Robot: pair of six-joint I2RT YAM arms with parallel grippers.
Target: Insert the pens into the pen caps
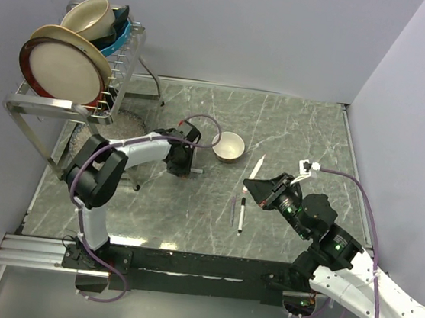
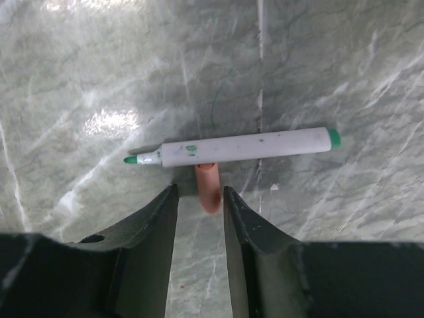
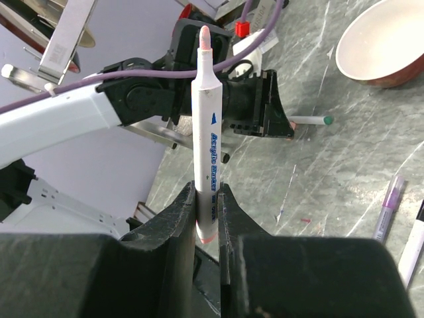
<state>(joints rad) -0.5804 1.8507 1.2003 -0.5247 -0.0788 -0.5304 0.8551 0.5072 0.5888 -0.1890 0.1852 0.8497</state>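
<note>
- Step: picking up the red cap for the red pen, black pen already capped by my read
- left gripper [image 2: 201, 199] low over table [image 1: 300, 131], jaws part open, nothing held; fingertips sit either side of the near end of the red cap [image 2: 208, 187], no contact visible
- red cap lies flat; far end tucked under/against the green pen [image 2: 245, 147], which lies crosswise just beyond the fingertips, uncapped, tip to the left in wrist view
- right gripper [image 3: 207, 199] clamped on lower barrel of red-tipped pen [image 3: 205, 119], held up off the table, tip pointing away from the gripper
- Next: close L jaws on the cap w/o nudging the green pen, lift, then line the cap's open end up w/ the red tip; can't tell which cap end is open
- capped black pen [image 1: 241, 217] and purple pen [image 1: 233, 207] lie side by side on table betw the arms
- green cap: can't find it
- Containers: cream bowl [image 1: 229, 145] looks empty; dish rack [image 1: 119, 71] far left holds plates [image 1: 62, 65] and stacked bowls
</note>
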